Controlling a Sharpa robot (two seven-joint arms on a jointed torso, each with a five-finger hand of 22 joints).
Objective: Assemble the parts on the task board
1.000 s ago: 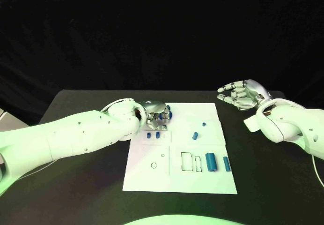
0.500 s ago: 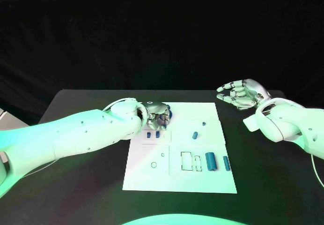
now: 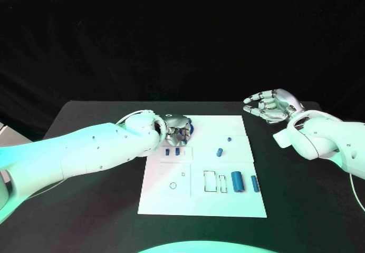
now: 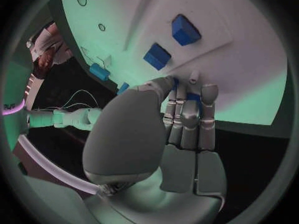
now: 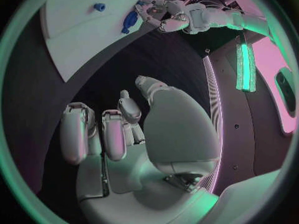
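**A:** Where does the left hand (image 3: 176, 133) sit?

**B:** At the far left corner of the task board (image 3: 204, 203), fingers (image 4: 187, 115) pointing down onto the white surface. In the left wrist view a blue part (image 4: 192, 96) shows between the fingertips and the thumb, and the hand is still closing above the board. From the head view the same blue piece (image 3: 190, 125) peeks out at the hand's far side.

**A:** And what lies just outward from it?

**B:** Two small blue parts (image 3: 172, 152) side by side, just on the near side of the hand, inside a marked square. Further toward the right edge of the board lie a slanted blue part (image 3: 220, 153) and a tiny one (image 3: 230, 139) beyond it. Nearer the robot, a large blue cylinder (image 3: 238, 182) and a thinner blue part (image 3: 255, 183) lie beside two outlined slots. The near stretch of the board is bare white.

**A:** The right hand (image 3: 270, 107)?

**B:** Raised off the board, beyond its far right corner, over the black table (image 3: 91, 211). Its fingers are loosely curled but apart, palm turned inward, holding nothing. A strip of dark table separates it from the board's right edge.

**A:** Room along the edges?

**B:** Black table runs along the board's left, right and near sides; the left arm (image 3: 84, 153) crosses the left strip.
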